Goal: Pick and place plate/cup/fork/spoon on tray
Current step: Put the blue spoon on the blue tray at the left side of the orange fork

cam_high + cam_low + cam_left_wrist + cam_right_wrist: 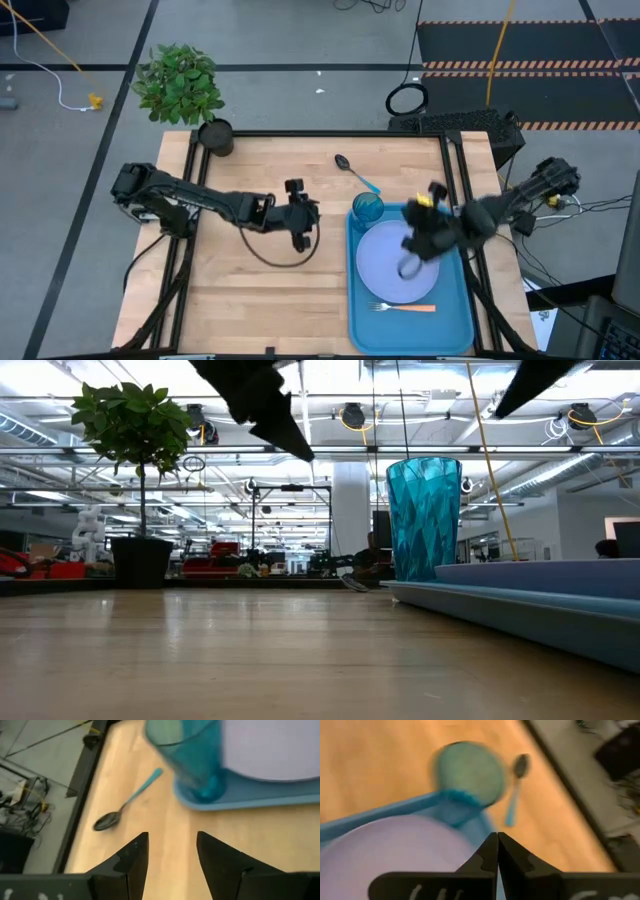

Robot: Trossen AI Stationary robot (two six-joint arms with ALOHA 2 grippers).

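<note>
The bright blue tray [362, 320] lies at the table's right. On it rest the lavender plate [385, 268], the orange-handled fork [405, 307] near its front, and the teal cup [367, 208] upright in its far left corner. The cup also shows in the low view [423, 518]. The spoon [356, 173] lies on the wood beyond the tray, and shows in the left wrist view [127, 801]. My left gripper [303, 237] is open and empty over the table's middle, left of the tray. My right gripper [497, 851] is shut and empty above the plate's far right part.
A black pot with a green plant [214, 135] stands at the table's far left corner. Bare wood lies left of the tray and along the front edge. Dark frame rails run down the table's left and right sides.
</note>
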